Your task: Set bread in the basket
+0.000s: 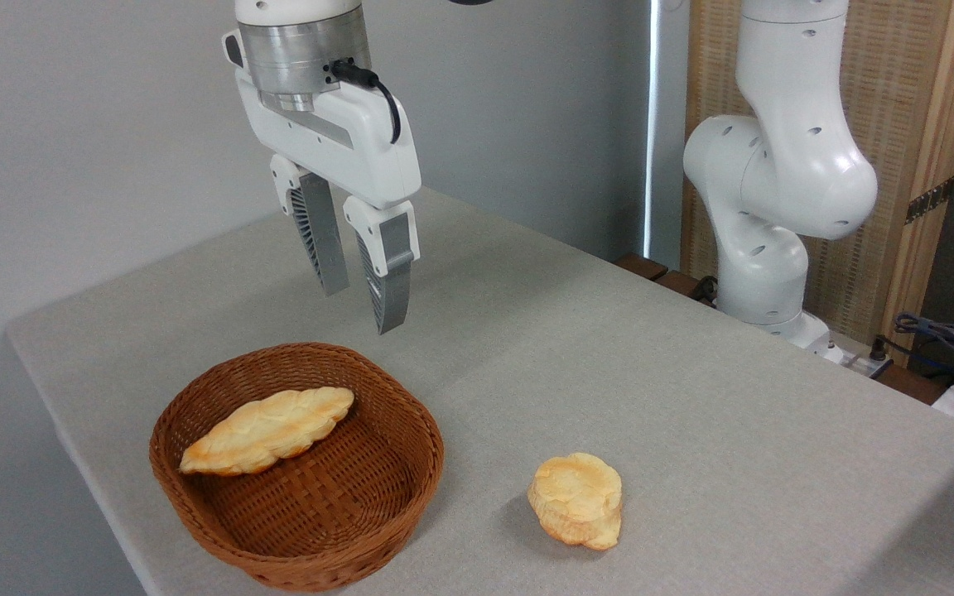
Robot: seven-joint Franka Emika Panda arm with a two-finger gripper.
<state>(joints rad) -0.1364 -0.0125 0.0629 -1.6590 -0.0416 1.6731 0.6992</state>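
Bread (267, 430) inside basket (411, 488)

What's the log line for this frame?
gripper: open, empty, above table behind basket | bread: in basket, leaning on left wall | bun: on table, untouched

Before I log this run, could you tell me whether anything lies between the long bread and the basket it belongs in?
Nothing does: the bread already lies inside the basket, leaning on its far-left wall. The hand hangs open and empty above.
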